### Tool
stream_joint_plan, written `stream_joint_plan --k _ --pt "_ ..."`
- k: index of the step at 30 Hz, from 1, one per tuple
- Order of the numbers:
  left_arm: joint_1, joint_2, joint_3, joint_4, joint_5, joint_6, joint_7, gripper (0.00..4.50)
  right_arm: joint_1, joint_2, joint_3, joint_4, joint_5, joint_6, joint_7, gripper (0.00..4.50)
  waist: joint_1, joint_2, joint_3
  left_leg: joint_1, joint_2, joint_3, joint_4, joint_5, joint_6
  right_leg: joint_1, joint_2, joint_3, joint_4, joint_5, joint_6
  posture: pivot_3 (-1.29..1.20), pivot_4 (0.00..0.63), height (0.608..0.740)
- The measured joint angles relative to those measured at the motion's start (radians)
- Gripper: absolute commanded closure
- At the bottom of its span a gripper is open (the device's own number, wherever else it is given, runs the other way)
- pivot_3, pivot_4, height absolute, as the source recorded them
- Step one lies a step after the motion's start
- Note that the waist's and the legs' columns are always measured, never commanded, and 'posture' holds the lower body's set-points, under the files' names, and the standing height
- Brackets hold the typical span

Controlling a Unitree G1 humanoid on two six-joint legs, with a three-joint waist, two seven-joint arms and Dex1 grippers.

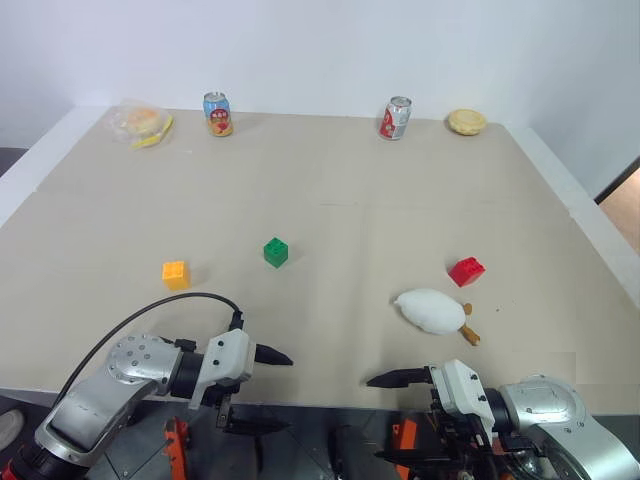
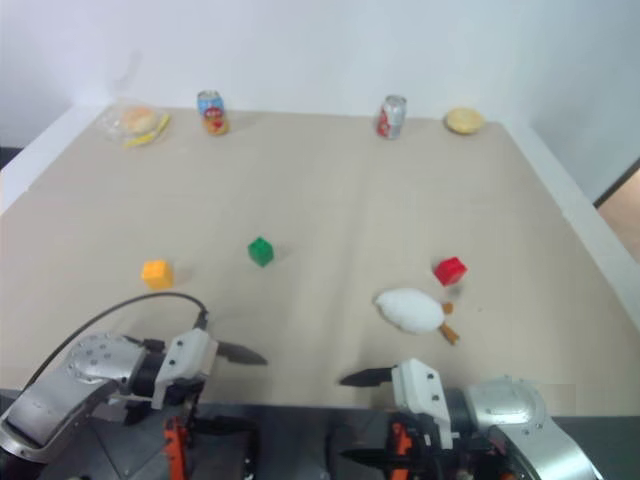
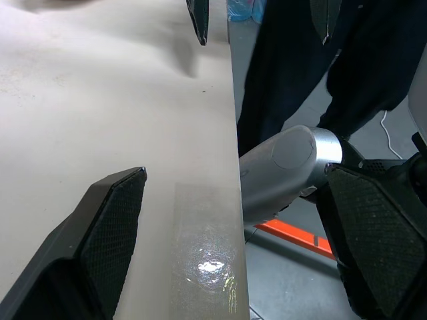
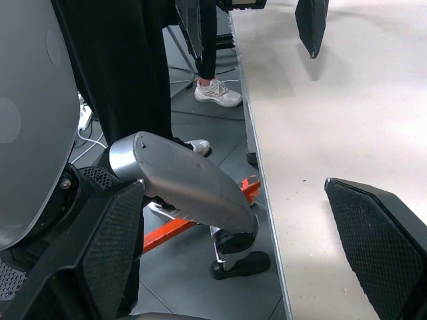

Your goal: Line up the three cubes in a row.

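Note:
Three cubes lie apart on the beige table [image 1: 330,180]: a yellow-orange cube [image 1: 175,274] at the left, a green cube [image 1: 276,252] near the middle and a red cube [image 1: 466,271] at the right. My left gripper [image 1: 264,390] hangs open at the table's near edge, well short of the yellow-orange cube, its fingers pointing right. Facing it, my right gripper [image 1: 392,418] is open too, nearer than the red cube. Each gripper has one finger over the tabletop and one below the edge. Nothing is between the fingers [image 3: 113,227] in the left wrist view or the fingers [image 4: 373,227] in the right wrist view.
A white plush duck [image 1: 432,311] lies just near-left of the red cube. Along the far edge stand two drink cans [image 1: 217,113] [image 1: 396,118], a wrapped burger [image 1: 140,123] at the left and a bun [image 1: 466,122] at the right. A person's dark-trousered leg and white sneaker [image 4: 217,93] stand beside the table.

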Motion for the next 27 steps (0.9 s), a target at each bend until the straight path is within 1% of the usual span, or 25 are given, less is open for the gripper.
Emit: stream_joint_plan --k 6,18,21,23,24,25,27 --pt "0.044 0.023 -0.001 -0.008 0.023 -0.085 -0.036 0.07 0.002 -0.009 -0.001 -0.001 0.000 0.001 -0.005 0.00 0.000 0.000 0.000 0.000 0.000 0.000 0.000 0.000 0.000 0.000 0.000 0.000 0.000 0.000 0.000 0.00 0.150 0.736" --pt "0.026 0.031 -0.007 0.017 0.041 -0.158 -0.093 0.07 -0.007 -0.018 -0.007 -0.009 0.003 0.016 -0.010 0.00 0.000 0.000 0.000 0.000 0.000 0.001 0.001 0.000 0.000 0.000 0.000 0.000 0.000 0.000 -0.001 0.00 0.150 0.736" --pt "0.014 0.079 0.022 0.019 0.026 -0.150 -0.126 0.07 0.001 -0.032 -0.068 -0.053 0.072 0.069 -0.029 0.00 0.000 0.000 0.000 0.000 0.000 0.001 0.000 0.000 0.000 0.000 0.000 0.000 0.000 0.000 -0.001 0.00 0.150 0.736" --pt "-0.062 0.094 0.076 0.032 -0.020 -0.103 -0.125 0.07 -0.031 -0.052 -0.161 -0.087 0.168 0.142 -0.060 0.00 0.001 0.000 0.000 0.000 0.000 0.001 0.001 0.000 0.001 0.001 0.000 0.000 0.000 0.000 -0.001 0.00 0.150 0.736" --pt "-0.070 0.094 0.078 0.035 -0.024 -0.098 -0.124 0.07 -0.035 -0.054 -0.166 -0.090 0.175 0.147 -0.064 0.00 0.001 0.000 0.000 0.000 0.000 0.001 0.001 0.000 0.001 0.001 0.000 0.000 0.000 0.000 -0.001 0.00 0.150 0.736" --pt "-0.105 0.088 0.084 0.047 -0.038 -0.075 -0.116 0.07 -0.052 -0.060 -0.190 -0.096 0.203 0.176 -0.078 0.00 0.001 0.000 0.000 0.000 0.000 0.001 0.002 0.000 0.001 0.001 0.000 0.000 0.000 0.000 -0.001 0.00 0.150 0.736" --pt "-0.211 0.027 0.089 0.099 -0.065 -0.018 -0.074 0.07 -0.117 -0.076 -0.236 -0.092 0.252 0.244 -0.117 0.00 0.002 0.000 0.000 -0.001 -0.001 0.001 0.004 0.001 0.002 0.001 -0.001 0.000 0.000 0.001 0.000 0.00 0.150 0.736"
